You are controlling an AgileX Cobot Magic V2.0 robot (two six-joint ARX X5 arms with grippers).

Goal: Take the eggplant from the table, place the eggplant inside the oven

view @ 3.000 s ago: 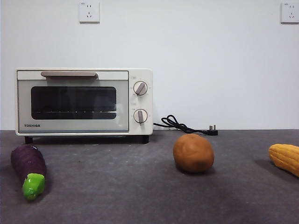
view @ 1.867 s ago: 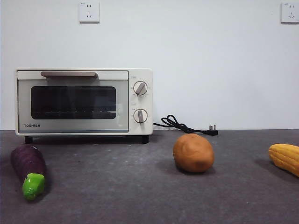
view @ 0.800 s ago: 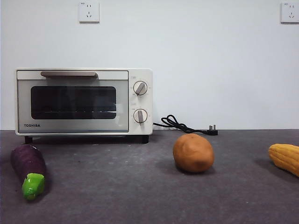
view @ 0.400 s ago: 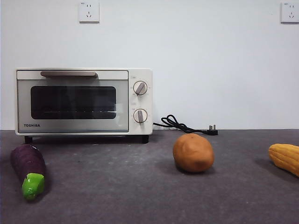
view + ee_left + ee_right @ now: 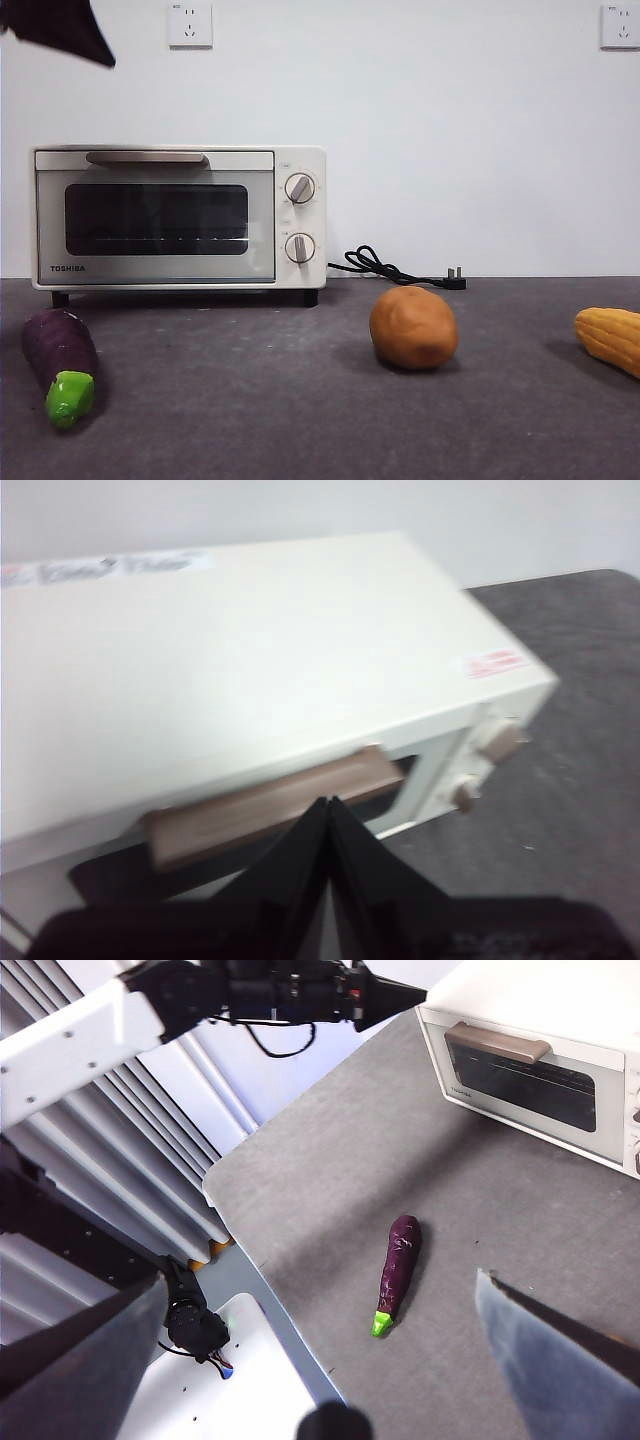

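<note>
The dark purple eggplant (image 5: 60, 350) with a green stem cap lies on the table (image 5: 250, 400) at the front left, apart from the oven; it also shows in the right wrist view as eggplant (image 5: 400, 1265). The cream oven (image 5: 180, 215) stands behind it with its door closed. My left gripper (image 5: 328, 815) is shut and empty, hovering just above and in front of the oven's beige handle (image 5: 265, 808); in the front view the left gripper (image 5: 95, 50) is a black tip at the top left corner. High over the table, my right gripper (image 5: 320, 1278) is open with nothing between its fingers.
An orange-brown potato (image 5: 413, 327) sits mid-table and a yellow corn cob (image 5: 610, 338) lies at the right edge. The oven's black cord and plug (image 5: 395, 270) lie by the wall. The table's edge (image 5: 235, 1230) runs near the eggplant.
A black gripper tip has come into the top left corner of the front view. The eggplant, oven, potato and corn have not moved.
</note>
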